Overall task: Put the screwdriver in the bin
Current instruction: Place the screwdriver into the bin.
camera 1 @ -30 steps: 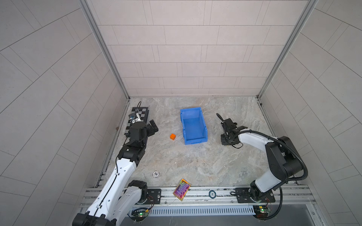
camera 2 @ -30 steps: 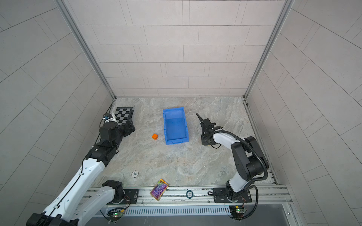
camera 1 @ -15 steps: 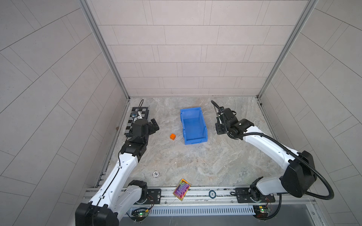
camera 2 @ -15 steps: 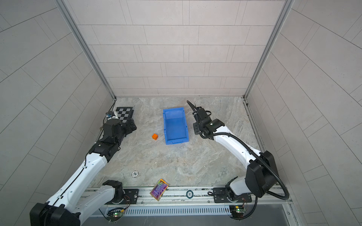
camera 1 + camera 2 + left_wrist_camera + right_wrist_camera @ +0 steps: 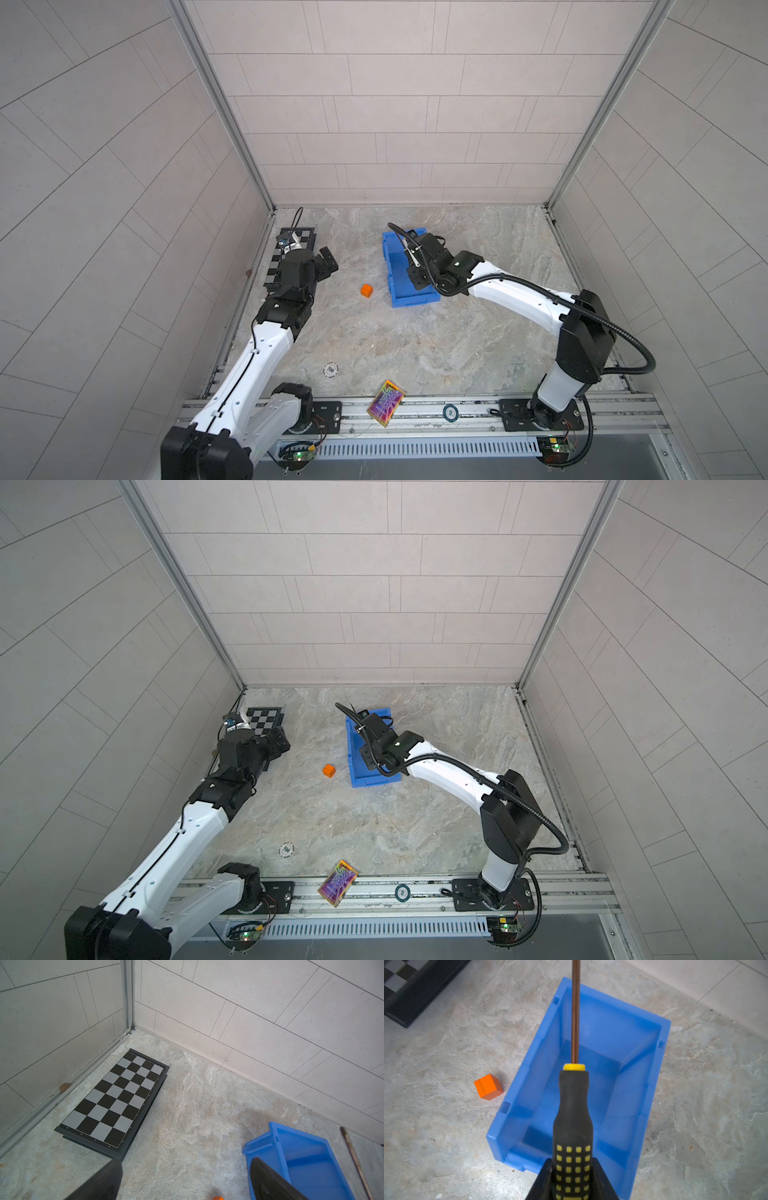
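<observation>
The right arm (image 5: pixel 519 295) rose from its base on the near rail, bent at the elbow and stretched its white forearm across the desk (image 5: pixel 415 340) toward the bin (image 5: pixel 411 297), so that its wrist hung over the bin's near half in both top views. In the right wrist view the right tool (image 5: pixel 572 1169) was clamped on the screwdriver (image 5: pixel 573 1105), its two black fingers (image 5: pixel 600 1176) pressed against the dotted part of the handle. The screwdriver was held in the air above the bin's open inside, not lying in it. Its yellow collar and thin shaft pointed away from the tool, along the bin's length toward the far wall (image 5: pixel 643 1028).

The left arm (image 5: pixel 266 353) reached from the near rail along the left wall, with its wrist raised beside the chessboard (image 5: pixel 116 1101). The left tool (image 5: pixel 185 1178) pointed toward the far wall with its fingers apart and nothing between them.

An orange cube (image 5: pixel 488 1086) sat on the desk just beside the bin's left wall, apart from it.
</observation>
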`<move>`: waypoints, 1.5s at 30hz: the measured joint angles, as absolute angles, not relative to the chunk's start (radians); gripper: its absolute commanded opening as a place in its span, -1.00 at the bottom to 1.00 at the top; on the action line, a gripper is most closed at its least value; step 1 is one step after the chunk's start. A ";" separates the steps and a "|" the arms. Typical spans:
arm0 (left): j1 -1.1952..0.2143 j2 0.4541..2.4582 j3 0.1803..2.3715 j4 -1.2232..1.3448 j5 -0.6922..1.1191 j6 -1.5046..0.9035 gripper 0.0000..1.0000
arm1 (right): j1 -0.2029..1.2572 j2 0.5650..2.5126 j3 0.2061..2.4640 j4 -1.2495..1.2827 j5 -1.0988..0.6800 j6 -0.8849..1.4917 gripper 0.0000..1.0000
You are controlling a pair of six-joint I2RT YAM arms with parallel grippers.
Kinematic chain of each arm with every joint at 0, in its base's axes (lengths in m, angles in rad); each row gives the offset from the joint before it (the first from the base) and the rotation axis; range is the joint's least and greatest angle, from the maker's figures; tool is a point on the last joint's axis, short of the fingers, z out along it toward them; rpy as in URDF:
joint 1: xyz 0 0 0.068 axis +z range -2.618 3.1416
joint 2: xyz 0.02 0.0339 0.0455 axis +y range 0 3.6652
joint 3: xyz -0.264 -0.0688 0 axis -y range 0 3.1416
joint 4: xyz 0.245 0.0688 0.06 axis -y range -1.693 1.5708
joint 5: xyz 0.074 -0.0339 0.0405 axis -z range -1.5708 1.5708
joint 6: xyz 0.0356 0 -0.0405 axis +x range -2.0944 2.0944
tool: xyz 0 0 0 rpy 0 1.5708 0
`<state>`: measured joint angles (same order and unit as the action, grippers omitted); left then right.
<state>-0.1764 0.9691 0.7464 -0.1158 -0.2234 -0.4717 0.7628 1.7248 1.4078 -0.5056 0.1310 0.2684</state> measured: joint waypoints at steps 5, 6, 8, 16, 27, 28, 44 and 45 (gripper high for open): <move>-0.176 0.946 0.746 -0.120 -0.235 -0.471 0.99 | 0.760 1.794 1.411 -0.508 0.132 0.260 -0.49; -0.176 0.942 0.746 -0.121 -0.237 -0.470 0.99 | 0.760 1.806 1.413 -0.509 0.132 0.259 -0.49; -0.176 0.935 0.746 -0.123 -0.241 -0.469 0.99 | 0.760 1.841 1.428 -0.520 0.137 0.258 -0.49; -0.176 0.917 0.746 -0.135 -0.257 -0.454 0.99 | 0.760 2.028 1.578 -0.607 0.170 0.262 -0.47; -0.176 0.884 0.746 -0.167 -0.271 -0.445 0.99 | 0.749 2.069 1.606 -0.648 0.177 0.267 -0.25; -0.176 0.883 0.746 -0.173 -0.271 -0.445 0.99 | 0.749 2.069 1.605 -0.648 0.177 0.268 -0.23; -0.176 0.804 0.739 -0.196 -0.329 -0.420 0.99 | 0.734 1.988 1.605 -0.664 0.163 0.266 -0.21; -0.176 0.801 0.735 -0.196 -0.333 -0.418 0.99 | 0.730 1.962 1.605 -0.665 0.160 0.264 -0.21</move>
